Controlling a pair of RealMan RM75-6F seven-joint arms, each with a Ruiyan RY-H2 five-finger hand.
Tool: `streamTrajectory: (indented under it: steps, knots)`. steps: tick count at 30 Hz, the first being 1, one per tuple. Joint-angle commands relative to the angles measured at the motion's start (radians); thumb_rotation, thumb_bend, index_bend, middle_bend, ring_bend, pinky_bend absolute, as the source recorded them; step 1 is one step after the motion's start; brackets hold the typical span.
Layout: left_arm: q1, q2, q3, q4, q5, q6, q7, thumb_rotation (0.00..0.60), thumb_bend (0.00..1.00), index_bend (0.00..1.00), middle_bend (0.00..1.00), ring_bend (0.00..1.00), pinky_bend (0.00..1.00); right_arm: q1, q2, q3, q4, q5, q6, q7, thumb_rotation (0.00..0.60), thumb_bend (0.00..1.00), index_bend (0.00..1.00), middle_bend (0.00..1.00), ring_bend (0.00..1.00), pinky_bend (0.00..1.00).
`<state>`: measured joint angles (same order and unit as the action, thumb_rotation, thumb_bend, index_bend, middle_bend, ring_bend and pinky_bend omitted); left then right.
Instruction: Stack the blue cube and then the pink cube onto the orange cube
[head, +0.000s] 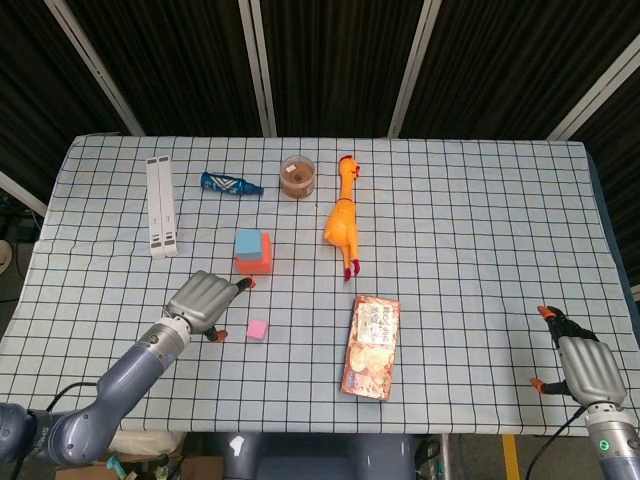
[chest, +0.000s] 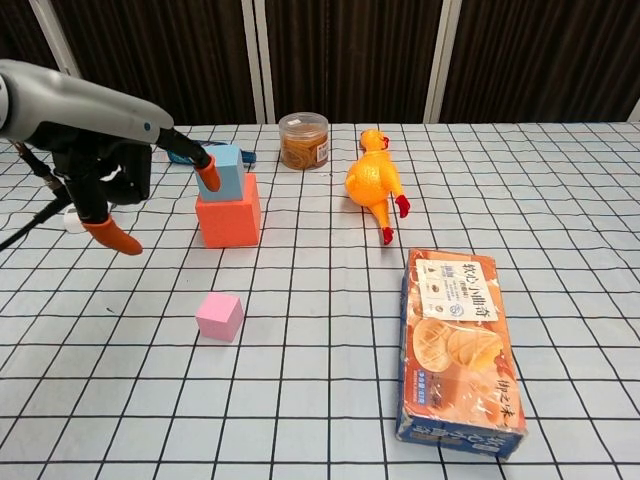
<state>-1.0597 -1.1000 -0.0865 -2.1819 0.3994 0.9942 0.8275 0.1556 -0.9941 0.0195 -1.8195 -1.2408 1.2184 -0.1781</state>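
The blue cube sits on top of the orange cube, left of centre. The small pink cube lies alone on the cloth nearer the front edge. My left hand hovers open, fingers spread, just left of the pink cube and in front of the stack, holding nothing. My right hand stays low at the front right corner, fingers apart and empty; the chest view does not show it.
A rubber chicken lies right of the stack, a biscuit box in front of it. A round jar, a blue bottle and a white folded stand sit along the back left.
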Motion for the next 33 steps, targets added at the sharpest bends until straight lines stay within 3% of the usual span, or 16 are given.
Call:
streamTrajectory:
  steps: [1,4,8,11,14,18,21,24,28,33]
  knots:
    - [0.027,-0.112,0.057,0.039,0.039,0.102,0.006,0.6,0.26,0.21,0.9,0.73,0.83,0.0,0.0,-0.001,0.0,-0.003,-0.001,0.001,0.6,0.13,0.08,0.09,0.19,0.24]
    - [0.036,-0.16,0.073,0.069,0.056,0.125,0.003,0.6,0.27,0.25,0.9,0.73,0.83,0.001,0.0,-0.001,-0.001,-0.003,-0.004,0.003,0.6,0.13,0.08,0.09,0.19,0.24]
    - [0.038,-0.209,0.09,0.105,0.065,0.14,0.013,0.6,0.36,0.3,0.9,0.74,0.83,0.002,-0.001,-0.001,0.001,-0.002,-0.006,0.003,0.6,0.13,0.08,0.09,0.19,0.24]
    - [0.039,-0.232,0.089,0.122,0.072,0.149,0.01,0.6,0.36,0.25,0.9,0.74,0.83,0.004,-0.003,-0.003,0.005,0.0,-0.011,0.002,0.6,0.13,0.08,0.09,0.19,0.24]
    - [0.04,-0.242,0.081,0.131,0.076,0.146,-0.003,0.6,0.27,0.14,0.9,0.74,0.83,0.005,-0.004,-0.003,0.007,0.002,-0.014,0.002,0.6,0.13,0.08,0.09,0.19,0.24]
    - [0.033,-0.237,0.085,0.132,0.083,0.143,0.009,0.6,0.11,0.07,0.9,0.74,0.83,0.005,-0.004,-0.003,0.007,0.003,-0.014,0.003,0.6,0.13,0.08,0.09,0.19,0.24]
    - [0.03,-0.235,0.089,0.132,0.085,0.145,0.017,0.6,0.1,0.06,0.9,0.74,0.83,0.005,-0.004,-0.002,0.006,0.005,-0.015,0.002,0.6,0.13,0.08,0.09,0.19,0.24]
    - [0.029,-0.238,0.096,0.14,0.079,0.141,0.022,0.6,0.12,0.09,0.9,0.74,0.83,0.007,-0.004,-0.004,0.004,0.004,-0.017,0.0,0.6,0.13,0.08,0.09,0.19,0.24]
    - [0.024,-0.25,0.109,0.153,0.07,0.139,0.038,0.6,0.26,0.21,0.9,0.73,0.83,0.007,-0.003,-0.005,0.001,0.003,-0.018,-0.002,0.6,0.13,0.08,0.09,0.19,0.24]
    - [0.024,-0.263,0.105,0.169,0.062,0.137,0.033,0.6,0.3,0.27,0.9,0.74,0.83,0.007,-0.002,-0.005,0.001,0.005,-0.019,-0.001,0.6,0.13,0.08,0.09,0.19,0.24]
